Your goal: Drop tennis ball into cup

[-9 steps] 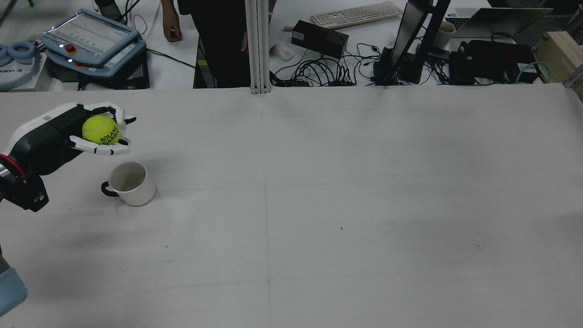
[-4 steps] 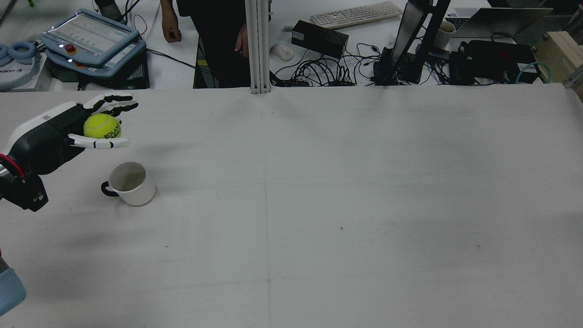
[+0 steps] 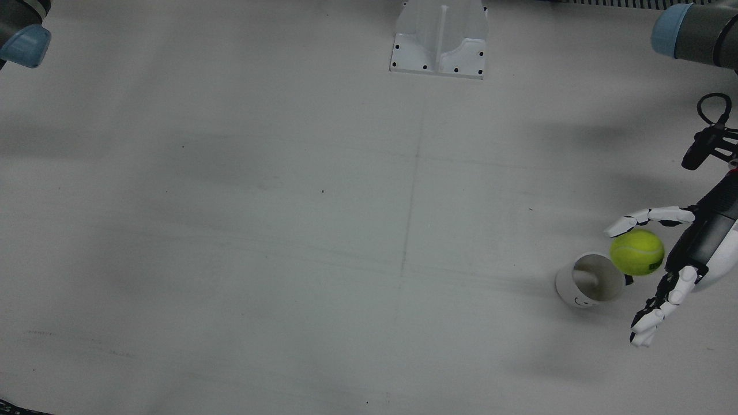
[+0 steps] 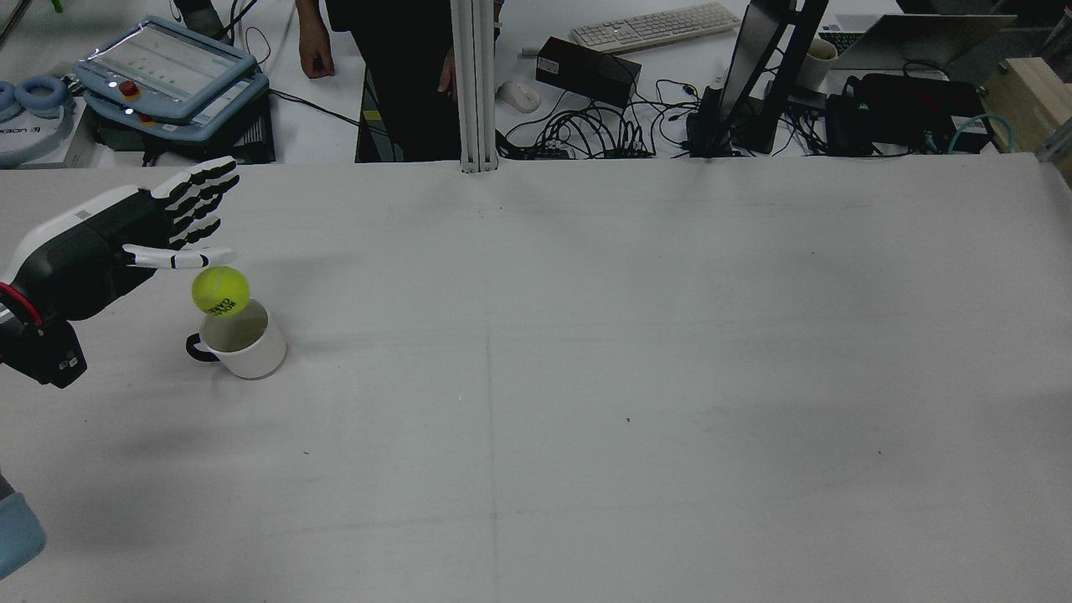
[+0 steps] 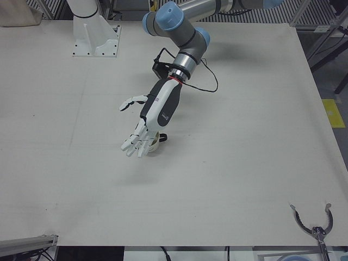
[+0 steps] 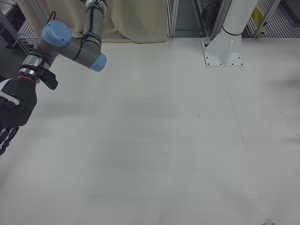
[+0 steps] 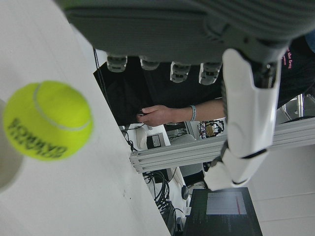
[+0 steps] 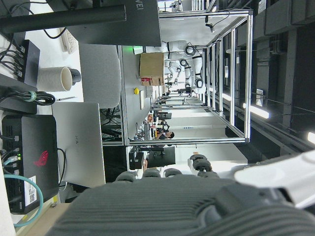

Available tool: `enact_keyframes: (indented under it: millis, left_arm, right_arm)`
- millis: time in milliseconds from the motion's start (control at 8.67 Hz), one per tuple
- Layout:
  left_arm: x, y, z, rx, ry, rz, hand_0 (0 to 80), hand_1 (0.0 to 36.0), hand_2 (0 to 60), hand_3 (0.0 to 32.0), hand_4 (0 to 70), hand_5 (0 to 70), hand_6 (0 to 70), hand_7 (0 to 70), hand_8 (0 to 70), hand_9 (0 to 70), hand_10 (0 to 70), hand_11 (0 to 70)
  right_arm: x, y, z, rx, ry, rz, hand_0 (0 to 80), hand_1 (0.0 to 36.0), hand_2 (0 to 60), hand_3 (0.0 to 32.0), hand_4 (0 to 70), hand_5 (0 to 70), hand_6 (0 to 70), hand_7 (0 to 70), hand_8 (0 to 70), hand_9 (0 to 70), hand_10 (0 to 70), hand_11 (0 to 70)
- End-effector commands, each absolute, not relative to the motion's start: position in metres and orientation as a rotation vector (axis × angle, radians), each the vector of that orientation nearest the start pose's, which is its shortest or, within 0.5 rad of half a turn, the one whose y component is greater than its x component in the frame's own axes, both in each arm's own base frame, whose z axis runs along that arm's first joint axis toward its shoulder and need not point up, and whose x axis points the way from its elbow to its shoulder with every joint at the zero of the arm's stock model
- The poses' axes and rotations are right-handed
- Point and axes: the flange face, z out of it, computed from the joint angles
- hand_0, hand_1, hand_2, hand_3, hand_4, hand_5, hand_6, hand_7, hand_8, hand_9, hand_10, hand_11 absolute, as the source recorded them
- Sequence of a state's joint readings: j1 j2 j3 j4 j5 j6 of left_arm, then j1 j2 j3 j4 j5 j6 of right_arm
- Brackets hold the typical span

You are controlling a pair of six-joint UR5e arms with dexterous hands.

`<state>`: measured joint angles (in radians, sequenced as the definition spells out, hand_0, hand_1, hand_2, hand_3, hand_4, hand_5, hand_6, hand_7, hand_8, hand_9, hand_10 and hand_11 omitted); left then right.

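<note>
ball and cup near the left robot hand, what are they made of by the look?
Ball: fuzzy yellow-green felt, matte, with a pale curved seam and black printed lettering, likely over rubber. Cup: smooth white body with a dark handle, probably glazed ceramic, though enamel or plastic cannot be ruled out.

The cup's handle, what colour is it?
Black, on a white cup. The rear view shows the handle best.
</note>
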<state>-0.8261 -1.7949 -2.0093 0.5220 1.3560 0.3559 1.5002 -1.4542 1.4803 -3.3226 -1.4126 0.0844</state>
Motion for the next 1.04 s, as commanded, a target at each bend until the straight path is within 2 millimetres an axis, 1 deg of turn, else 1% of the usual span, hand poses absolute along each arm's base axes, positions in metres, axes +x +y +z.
enact_keyframes:
  millis: [0,115,231,346,462,577,692,808,923]
  left_arm:
    - [0.234,-0.483,0.420,-0.204,2.020,-1.610,51.5,34.9,60.0,11.6,0.0,9.6,17.2,6.8,3.0,0.2,1.2,4.8]
    - [0.230,-0.483,0.417,-0.207,2.031,-1.611,51.7,35.4,60.0,9.4,0.0,32.6,9.3,7.5,1.5,0.2,1.1,4.7]
    - [0.204,-0.490,0.409,-0.173,2.061,-1.643,51.4,35.0,60.0,10.6,0.0,18.7,17.5,6.3,3.0,0.1,1.1,4.7]
    - [0.151,-0.509,0.406,-0.063,2.106,-1.692,51.7,35.5,60.0,13.6,0.0,5.6,9.5,7.4,1.5,0.2,1.1,4.6]
    - [0.101,-0.520,0.409,0.032,2.121,-1.737,51.8,35.2,60.0,11.6,0.0,16.8,17.4,6.8,3.0,0.2,1.2,4.8]
    - [0.037,-0.528,0.408,0.181,2.145,-1.773,52.3,35.7,60.0,10.4,0.0,27.6,9.4,8.4,1.5,0.4,1.1,4.9]
    - [-0.012,-0.531,0.413,0.276,2.148,-1.820,52.7,36.0,60.0,16.4,0.0,15.4,0.9,8.9,0.0,0.3,1.2,5.0]
    - [-0.035,-0.528,0.420,0.318,2.142,-1.841,53.9,36.0,60.0,23.6,0.0,5.5,8.3,5.3,1.5,0.0,1.1,5.2]
    - [-0.033,-0.522,0.434,0.301,2.109,-1.854,62.0,36.0,60.0,16.8,0.0,26.9,0.2,3.0,0.0,0.0,0.8,5.6]
  right_arm:
    - [0.112,-0.533,0.688,-0.029,1.974,-2.296,0.0,0.0,0.0,0.0,0.0,0.0,0.0,0.0,0.0,0.0,0.0,0.0]
    - [0.112,-0.532,0.688,-0.029,1.974,-2.296,0.0,0.0,0.0,0.0,0.0,0.0,0.0,0.0,0.0,0.0,0.0,0.0]
    - [0.112,-0.532,0.688,-0.029,1.974,-2.296,0.0,0.0,0.0,0.0,0.0,0.0,0.0,0.0,0.0,0.0,0.0,0.0]
    - [0.112,-0.532,0.688,-0.029,1.974,-2.296,0.0,0.0,0.0,0.0,0.0,0.0,0.0,0.0,0.0,0.0,0.0,0.0]
    - [0.112,-0.532,0.688,-0.031,1.974,-2.295,0.0,0.0,0.0,0.0,0.0,0.0,0.0,0.0,0.0,0.0,0.0,0.0]
    - [0.112,-0.532,0.688,-0.031,1.974,-2.295,0.0,0.0,0.0,0.0,0.0,0.0,0.0,0.0,0.0,0.0,0.0,0.0]
    - [0.112,-0.532,0.688,-0.031,1.974,-2.295,0.0,0.0,0.0,0.0,0.0,0.0,0.0,0.0,0.0,0.0,0.0,0.0]
    - [0.112,-0.532,0.688,-0.029,1.974,-2.296,0.0,0.0,0.0,0.0,0.0,0.0,0.0,0.0,0.0,0.0,0.0,0.0]
    - [0.112,-0.532,0.688,-0.029,1.974,-2.296,0.0,0.0,0.0,0.0,0.0,0.0,0.0,0.0,0.0,0.0,0.0,0.0]
